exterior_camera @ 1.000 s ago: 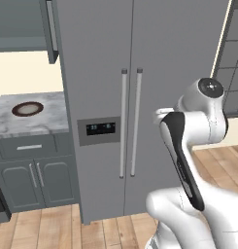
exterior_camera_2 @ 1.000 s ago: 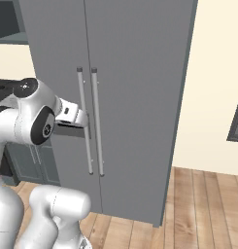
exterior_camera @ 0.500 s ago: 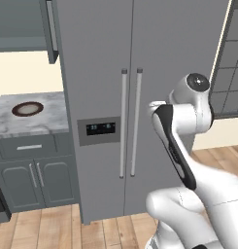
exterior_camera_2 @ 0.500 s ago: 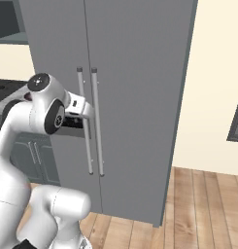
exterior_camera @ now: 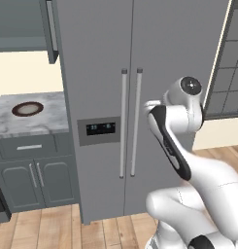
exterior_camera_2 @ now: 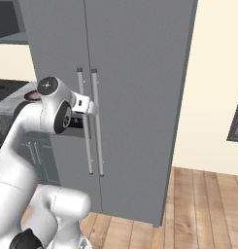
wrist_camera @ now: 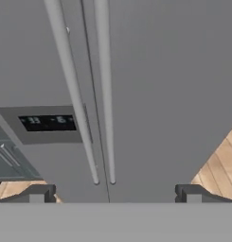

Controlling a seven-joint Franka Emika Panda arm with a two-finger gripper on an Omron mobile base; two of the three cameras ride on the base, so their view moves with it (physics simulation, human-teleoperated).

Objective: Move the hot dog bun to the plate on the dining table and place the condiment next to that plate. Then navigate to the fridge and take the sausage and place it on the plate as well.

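Note:
The grey two-door fridge (exterior_camera: 164,48) stands shut in front of me. Its two vertical handles (exterior_camera: 130,121) meet at the middle seam. My gripper (wrist_camera: 115,194) is open, with its fingertips (wrist_camera: 38,194) spread wide and nothing between them. It points at the lower ends of the handles (wrist_camera: 105,94) from a short way off. In the right base view the hand (exterior_camera_2: 86,104) overlaps the handles (exterior_camera_2: 97,126) at mid height. The hot dog bun, the condiment, the sausage, the plate and the dining table are out of view.
A dispenser panel (exterior_camera: 97,129) is set in the left door. Left of the fridge, a marble counter (exterior_camera: 47,119) carries a round dark-rimmed dish (exterior_camera: 27,108) above grey cabinets (exterior_camera: 38,180). A dark window (exterior_camera: 227,58) is on the right. Wood floor (exterior_camera_2: 208,204) lies in front.
The arm has swung forward and brought the hand closer to the fridge handles. The gripper has stayed open. The fridge doors have not moved.

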